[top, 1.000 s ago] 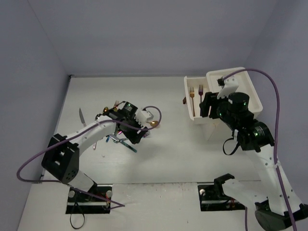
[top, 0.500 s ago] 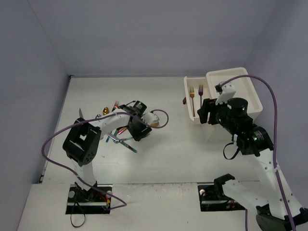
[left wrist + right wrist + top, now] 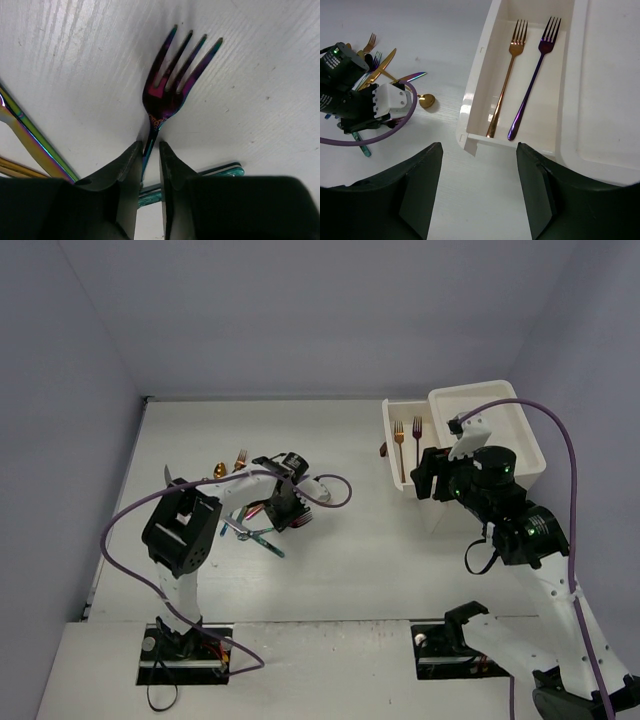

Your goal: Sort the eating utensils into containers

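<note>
**At the pile: jaws astride a fork's neck**

Down on the white table, my left claw stands astride the iridescent fork, which lies flat with its tines pointing away from me. The jaws are a narrow slot apart with the neck between them, just behind the head. Whether the pads truly bite I cannot tell. A teal handle crosses just behind my fingers, and rainbow-edged utensils lie off to one side.

I judge this fork light, rigid and slick: polished metal that will not bend but may twist or slide in a weak pinch. It lies low on the board and leaves little to catch, so the pads must sit right down at the surface. Held at the neck, the long handle would hang out behind and could swing. A hold nearer the middle would balance better, though neighbours crowd that part.

My right claw hangs by the near end of the open drawer, jaws wide apart with nothing between them. In that drawer a gold fork and a violet fork lie side by side.
</note>
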Motion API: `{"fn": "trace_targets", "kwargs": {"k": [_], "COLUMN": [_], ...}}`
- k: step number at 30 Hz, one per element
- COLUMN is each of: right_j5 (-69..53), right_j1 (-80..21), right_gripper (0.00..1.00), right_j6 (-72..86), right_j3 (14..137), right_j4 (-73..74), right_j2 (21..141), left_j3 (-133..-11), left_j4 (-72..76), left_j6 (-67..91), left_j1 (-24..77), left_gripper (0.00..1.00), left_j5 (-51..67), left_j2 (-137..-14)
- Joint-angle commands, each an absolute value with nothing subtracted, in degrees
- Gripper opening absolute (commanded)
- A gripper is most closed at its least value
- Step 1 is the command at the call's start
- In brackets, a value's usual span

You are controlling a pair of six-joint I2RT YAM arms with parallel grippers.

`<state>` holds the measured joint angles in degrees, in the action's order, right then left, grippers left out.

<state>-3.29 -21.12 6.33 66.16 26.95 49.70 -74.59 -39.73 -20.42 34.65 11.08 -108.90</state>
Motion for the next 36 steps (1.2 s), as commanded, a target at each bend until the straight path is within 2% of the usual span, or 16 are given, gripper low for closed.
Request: {"fn": "trace_targets", "kwargs": {"k": [1,4,13,22,30,31,36], "right_j5": [-3.69,-3.6,-4.41,-7.97,-12.7,-14.76,-14.75], "right_j1": [-21.27,-21.36,-21.35,-21.45,-21.58,-21.8,-25.93], "right_gripper": [0.58,0.58,0.58,0.63,0.65,0.66,0.66], "right_j6": [6.15,6.27,6.86,7.5,11.79,13.41,19.17], "right_j3": [66.16,66.07,66.18,67.03,69.42,68.99,66.85], "right_j4": [23.79,23.76,23.9,23.73,21.35,18.71,10.26], "right_j2": [48.93,48.64,47.37,47.72,51.44,51.95,53.77], "left_j3": [-76.79,-79.24,-87.28,-90.53,-82.34,-81.09,-74.07], "left_j4": [-42.08,-42.13,-37.22,-28.74,-14.43,-12.15,0.76], "left_j6": [-22.08,-22.18,-21.78,-12.37,12.92,21.1,42.76], "left_j1": [34.54,34.54,32.77,28.98,27.6,27.6,27.76], "left_gripper": [0.06,0.0,0.0,0.0,0.0,0.0,0.0], "left_j5": [11.03,11.05,4.76,9.14,7.17,7.74,8.88], "left_j2": [-112.66,-112.58,-103.78,-95.39,-84.72,-81.74,-74.61]}}
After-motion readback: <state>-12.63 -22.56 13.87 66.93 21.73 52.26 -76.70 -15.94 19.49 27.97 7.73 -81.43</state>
